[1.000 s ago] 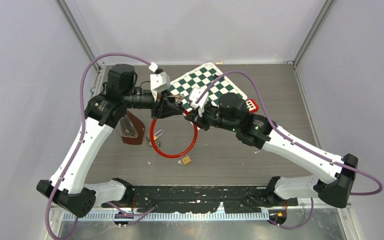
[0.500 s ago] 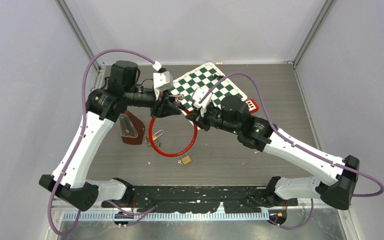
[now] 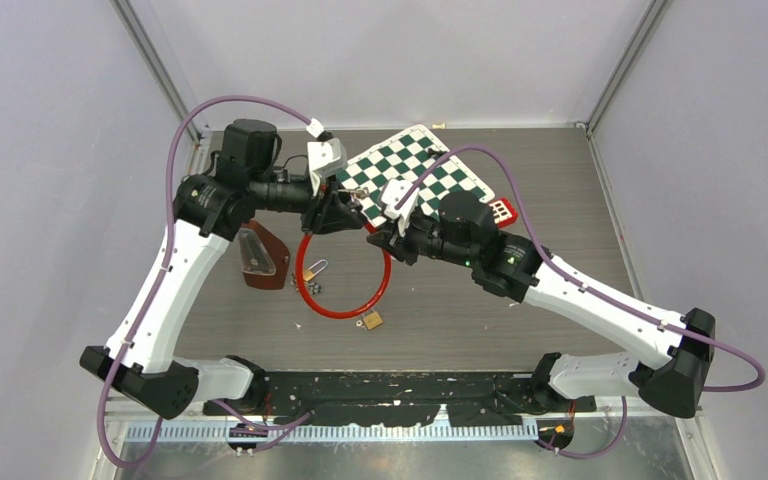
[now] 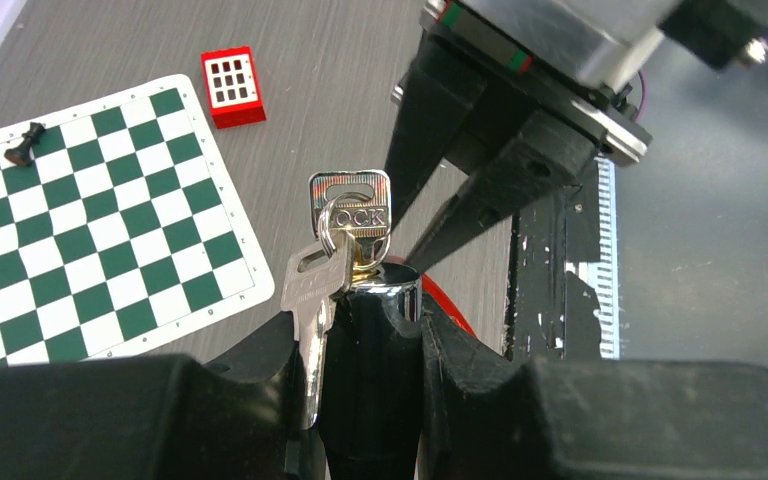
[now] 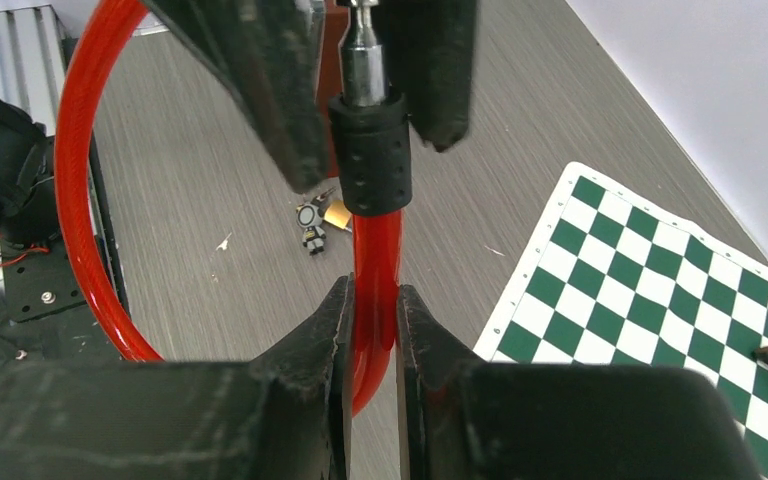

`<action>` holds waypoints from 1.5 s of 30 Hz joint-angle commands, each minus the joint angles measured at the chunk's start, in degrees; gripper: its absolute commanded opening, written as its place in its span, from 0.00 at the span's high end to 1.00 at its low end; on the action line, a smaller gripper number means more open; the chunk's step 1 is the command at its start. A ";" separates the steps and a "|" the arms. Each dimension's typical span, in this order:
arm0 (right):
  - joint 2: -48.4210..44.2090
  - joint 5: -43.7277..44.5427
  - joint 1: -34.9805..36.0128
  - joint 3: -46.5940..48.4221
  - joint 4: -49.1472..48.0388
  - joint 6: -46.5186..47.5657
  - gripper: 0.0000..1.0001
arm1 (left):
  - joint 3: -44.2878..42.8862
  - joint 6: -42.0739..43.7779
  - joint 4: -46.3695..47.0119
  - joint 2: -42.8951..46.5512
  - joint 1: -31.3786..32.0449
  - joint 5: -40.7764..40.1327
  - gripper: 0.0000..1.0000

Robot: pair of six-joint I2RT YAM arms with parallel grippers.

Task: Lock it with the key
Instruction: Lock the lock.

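Standing by the worktop [image 3: 560,180], I see both arms meet a little toward 10 o'clock from its middle. The left tool [image 4: 370,340] is clenched on the shiny lock end [image 4: 400,298] of the red cable loop [image 3: 345,308]. A key [image 4: 352,205] sticks out of that end, and a second key [image 4: 310,300] hangs from its ring. The right tool [image 5: 372,300] pinches the red cable just below its black collar [image 5: 372,165]. The loop runs toward 6 o'clock. A chessboard [image 3: 430,165] lies at 1 o'clock, and a small padlock [image 3: 371,320] at 6.
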State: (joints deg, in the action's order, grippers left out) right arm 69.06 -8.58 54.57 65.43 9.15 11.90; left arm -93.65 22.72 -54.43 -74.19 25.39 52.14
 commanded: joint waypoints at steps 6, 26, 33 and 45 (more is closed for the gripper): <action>0.33 -5.61 2.30 4.13 -6.43 1.06 0.95 | 2.98 -5.25 10.31 0.78 0.01 0.39 0.97; -5.47 -1.84 2.25 -2.18 -21.91 2.09 0.95 | 5.32 -1.30 3.47 -0.50 -0.03 1.92 0.69; -4.87 2.75 2.23 -10.48 -29.47 6.97 0.95 | 13.63 -9.61 17.95 0.58 1.60 -7.94 1.00; 8.86 26.01 2.23 -24.47 -71.05 15.41 0.95 | 34.19 -5.98 45.05 3.60 8.91 -32.78 1.00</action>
State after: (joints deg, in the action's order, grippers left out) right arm 76.01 10.46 55.72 40.62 -29.61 23.35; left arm -63.75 13.74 -20.99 -71.61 32.71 30.70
